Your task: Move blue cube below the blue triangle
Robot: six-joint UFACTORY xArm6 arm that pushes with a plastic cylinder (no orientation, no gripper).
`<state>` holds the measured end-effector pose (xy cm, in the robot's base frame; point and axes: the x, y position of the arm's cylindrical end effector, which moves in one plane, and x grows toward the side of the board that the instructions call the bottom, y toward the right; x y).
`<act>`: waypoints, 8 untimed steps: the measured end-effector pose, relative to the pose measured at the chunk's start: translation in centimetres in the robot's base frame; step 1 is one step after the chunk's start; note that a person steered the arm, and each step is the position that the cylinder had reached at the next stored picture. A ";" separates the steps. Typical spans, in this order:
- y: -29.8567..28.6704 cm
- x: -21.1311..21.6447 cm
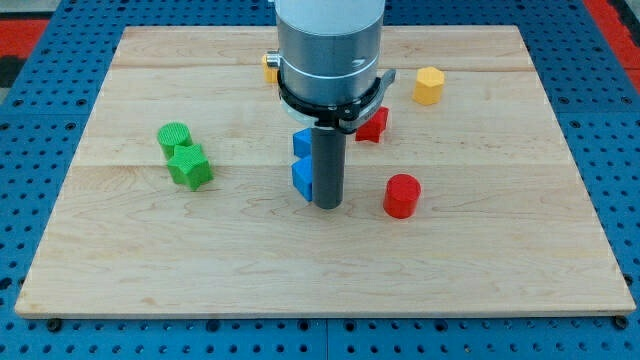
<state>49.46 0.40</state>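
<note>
Two blue blocks sit one above the other just left of my rod. The upper blue block and the lower blue block are both partly hidden by the rod, so I cannot tell which is the cube and which the triangle. My tip rests on the board right beside the lower blue block, on its right side, touching or nearly touching it.
A green cylinder and a green star-like block sit at the view's left. A red cylinder lies right of my tip. A red block, a yellow hexagon and a partly hidden yellow block lie toward the top.
</note>
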 end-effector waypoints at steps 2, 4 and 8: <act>-1.2 3.0; -2.8 1.6; 0.8 3.0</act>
